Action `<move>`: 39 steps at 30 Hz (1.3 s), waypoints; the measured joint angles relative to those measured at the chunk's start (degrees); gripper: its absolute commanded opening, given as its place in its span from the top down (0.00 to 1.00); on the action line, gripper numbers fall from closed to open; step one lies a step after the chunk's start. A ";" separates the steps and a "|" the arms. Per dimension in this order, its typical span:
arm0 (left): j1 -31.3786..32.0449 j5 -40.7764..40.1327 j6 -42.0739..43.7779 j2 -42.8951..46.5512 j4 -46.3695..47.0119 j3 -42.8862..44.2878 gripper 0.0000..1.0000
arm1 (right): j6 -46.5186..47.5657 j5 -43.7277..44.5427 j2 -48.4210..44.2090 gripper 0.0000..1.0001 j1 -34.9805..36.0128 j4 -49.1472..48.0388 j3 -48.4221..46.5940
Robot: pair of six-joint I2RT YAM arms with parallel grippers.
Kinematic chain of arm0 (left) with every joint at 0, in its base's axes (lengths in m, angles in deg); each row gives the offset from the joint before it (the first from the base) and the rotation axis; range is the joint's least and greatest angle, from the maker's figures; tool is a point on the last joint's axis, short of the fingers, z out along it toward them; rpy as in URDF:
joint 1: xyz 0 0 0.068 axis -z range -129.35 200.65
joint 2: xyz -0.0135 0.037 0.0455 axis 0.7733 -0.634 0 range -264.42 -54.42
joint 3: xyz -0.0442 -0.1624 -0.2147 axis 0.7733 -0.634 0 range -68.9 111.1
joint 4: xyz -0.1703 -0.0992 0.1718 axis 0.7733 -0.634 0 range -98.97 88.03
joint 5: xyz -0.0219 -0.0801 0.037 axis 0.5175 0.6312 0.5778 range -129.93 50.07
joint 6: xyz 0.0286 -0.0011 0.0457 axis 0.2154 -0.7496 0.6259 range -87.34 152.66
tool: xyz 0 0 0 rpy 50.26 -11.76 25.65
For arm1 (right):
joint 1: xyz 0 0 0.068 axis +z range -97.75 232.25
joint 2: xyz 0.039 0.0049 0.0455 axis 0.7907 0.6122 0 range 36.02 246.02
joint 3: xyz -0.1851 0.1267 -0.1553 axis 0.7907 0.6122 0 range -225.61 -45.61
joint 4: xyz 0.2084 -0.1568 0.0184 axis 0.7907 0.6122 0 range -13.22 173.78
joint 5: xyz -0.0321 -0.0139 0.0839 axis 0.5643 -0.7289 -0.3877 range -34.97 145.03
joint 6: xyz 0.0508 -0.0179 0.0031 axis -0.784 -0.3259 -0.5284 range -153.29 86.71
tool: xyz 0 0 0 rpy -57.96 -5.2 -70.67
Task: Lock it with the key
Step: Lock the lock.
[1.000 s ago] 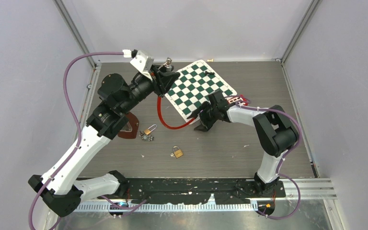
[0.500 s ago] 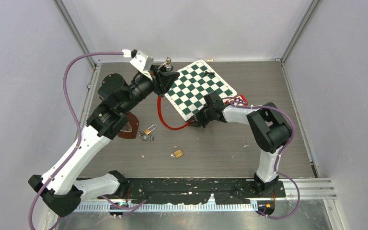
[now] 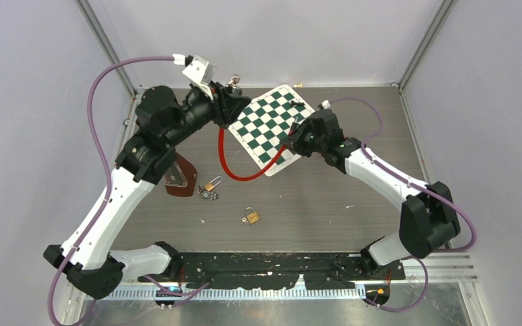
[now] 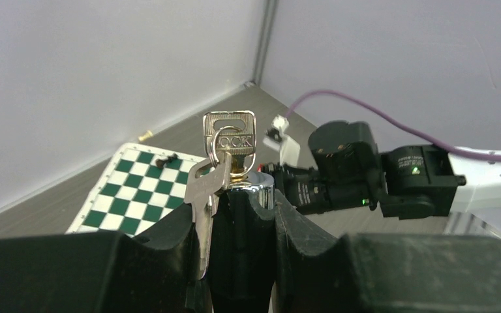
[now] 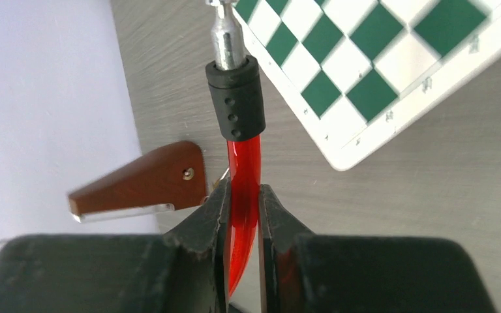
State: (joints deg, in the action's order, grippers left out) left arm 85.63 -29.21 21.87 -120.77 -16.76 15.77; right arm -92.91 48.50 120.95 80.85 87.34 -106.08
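A red cable lock lies across the two arms. My left gripper (image 3: 225, 103) (image 4: 241, 207) is shut on the lock's black barrel (image 4: 244, 238), which has a chrome top (image 4: 261, 184). A silver key (image 4: 229, 138) stands in the barrel's top, and a second key (image 4: 201, 195) hangs from its ring beside the left finger. The red cable (image 3: 229, 163) loops from the barrel across the table. My right gripper (image 3: 292, 140) (image 5: 242, 203) is shut on the cable (image 5: 244, 171), just behind its black sleeve (image 5: 236, 98) and bare metal pin (image 5: 225, 34). The pin end is apart from the barrel.
A green and white chessboard mat (image 3: 272, 123) (image 5: 378, 65) lies at the back centre under the cable end. A brown wedge-shaped piece (image 3: 179, 175) (image 5: 142, 184), two small brass padlocks (image 3: 212, 183) (image 3: 251, 216) and a small dark part (image 3: 208, 195) lie mid-table. Walls close three sides.
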 measured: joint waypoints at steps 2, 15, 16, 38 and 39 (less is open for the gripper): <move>-2.71 5.07 -1.07 -2.16 -2.29 2.82 1.00 | 7.61 1.40 -2.16 0.95 0.94 -1.77 -0.42; -9.33 42.45 7.26 -8.70 -14.49 6.88 1.00 | 59.32 -1.73 -21.97 0.95 16.15 -13.46 5.73; -9.31 44.44 8.98 -8.26 -15.02 6.36 1.00 | 61.68 -1.55 -22.01 0.95 16.87 -13.27 5.73; -9.29 47.74 26.05 -6.12 -25.88 3.93 1.00 | 79.80 1.14 -26.14 0.95 23.54 -6.03 2.86; -9.29 47.74 26.05 -6.12 -25.90 3.91 1.00 | 79.91 1.11 -25.64 0.95 23.76 -5.49 2.14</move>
State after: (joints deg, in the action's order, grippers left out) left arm 76.34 18.53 47.93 -126.89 -42.66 19.68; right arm -13.00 49.62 95.31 104.61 81.86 -103.93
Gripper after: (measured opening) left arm 0.281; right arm 0.193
